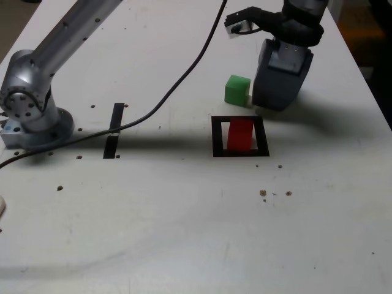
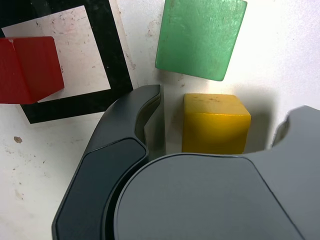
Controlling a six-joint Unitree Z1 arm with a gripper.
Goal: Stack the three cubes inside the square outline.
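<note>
A red cube [image 1: 241,135] [image 2: 30,67] stands inside the black square outline [image 1: 217,136] [image 2: 107,55]. Just behind the outline sits the green cube [image 1: 237,89] [image 2: 200,37]. My gripper [image 1: 277,103] [image 2: 222,107] is down at the table, to the exterior view's right of the green cube. In the wrist view the yellow cube [image 2: 215,122] rests on the table between the jaws, with a gap showing on each side, so the gripper is open. In the exterior view the gripper body hides the yellow cube.
Two short black tape strips [image 1: 117,113] [image 1: 111,147] lie in the exterior view's left half, near the arm's base [image 1: 30,104]. A black cable [image 1: 184,79] runs across the white table. The table's edge [image 1: 376,104] is close on the exterior view's right.
</note>
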